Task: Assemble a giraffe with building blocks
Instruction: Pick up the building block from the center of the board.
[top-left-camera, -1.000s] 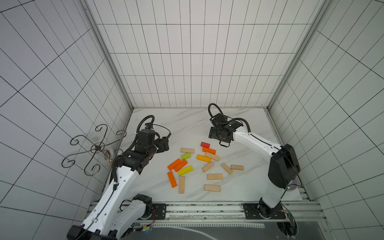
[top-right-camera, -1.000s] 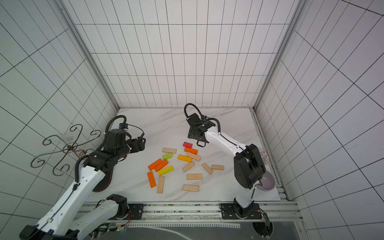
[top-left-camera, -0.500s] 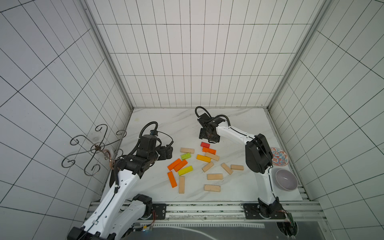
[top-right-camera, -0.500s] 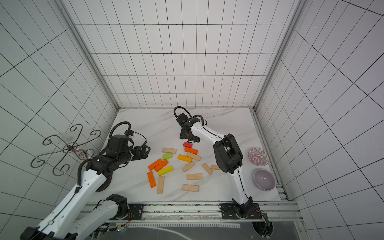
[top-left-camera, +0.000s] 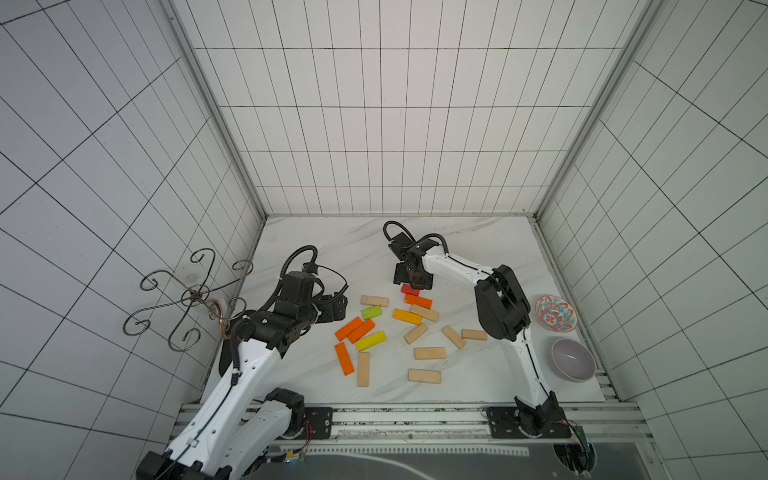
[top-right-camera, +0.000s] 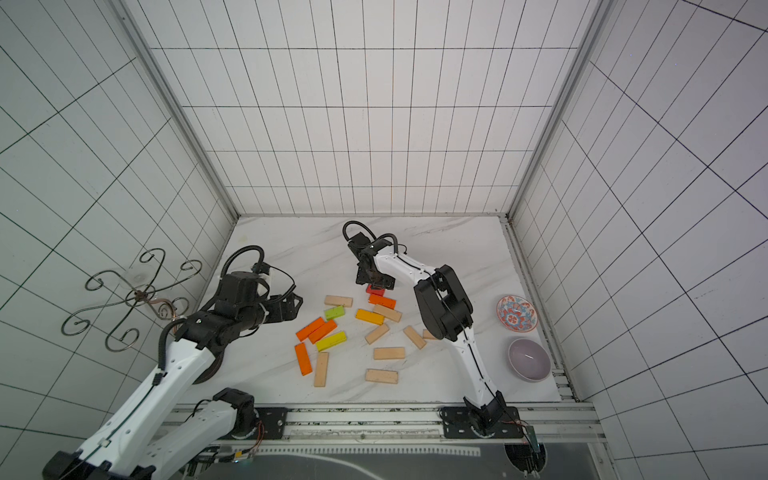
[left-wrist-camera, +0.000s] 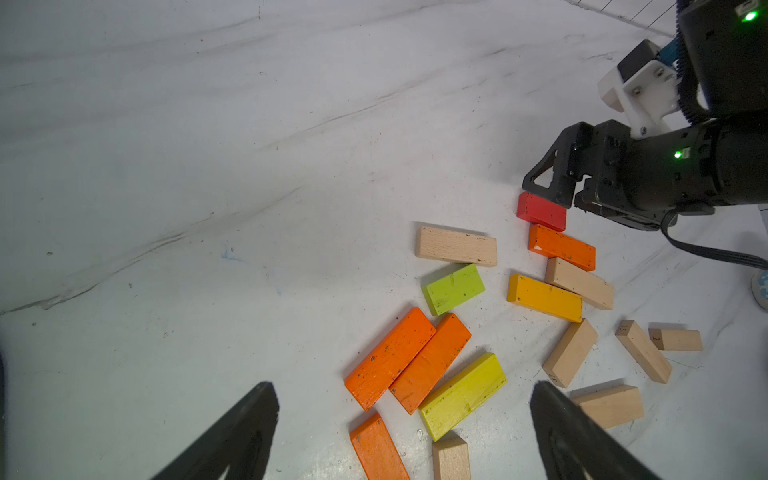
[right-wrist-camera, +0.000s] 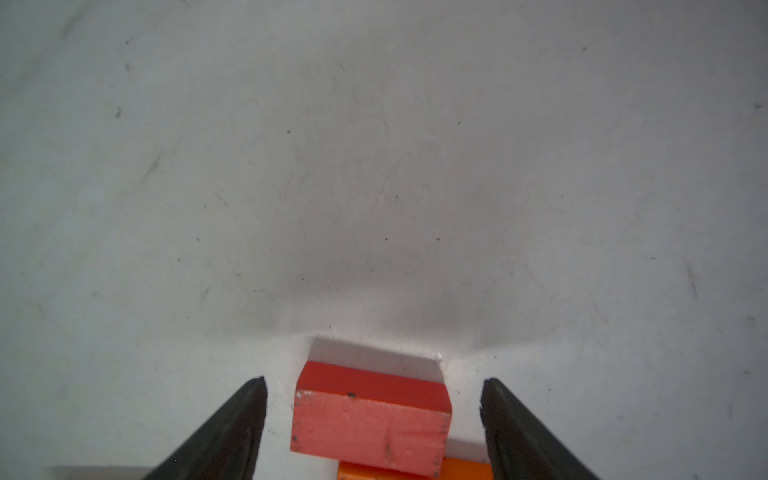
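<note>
Marble table (top-left-camera: 478, 249), loose blocks (top-left-camera: 424, 376), no giraffe yet.
Our left gripper (left-wrist-camera: 403, 384) gapes empty; our right gripper (right-wrist-camera: 374, 380), jaws apart, straddles the ungripped red block (right-wrist-camera: 370, 432) at the scatter's rear, mid-table; a skewed close, we judge, could shove the orange block (left-wrist-camera: 561, 247) beside it.

The blocks all lay flat. The red block (top-left-camera: 409, 289) sat at the scatter's 12 o'clock edge, with an orange block (top-left-camera: 417, 301) just beside it at 5 o'clock. A lime block (top-left-camera: 371, 312), a side-by-side orange pair (top-left-camera: 349, 328) and a yellow-green block (top-left-camera: 370, 341) filled the 9 o'clock side. Plain wooden blocks (top-left-camera: 429, 353) spread from 3 to 6 o'clock.
</note>
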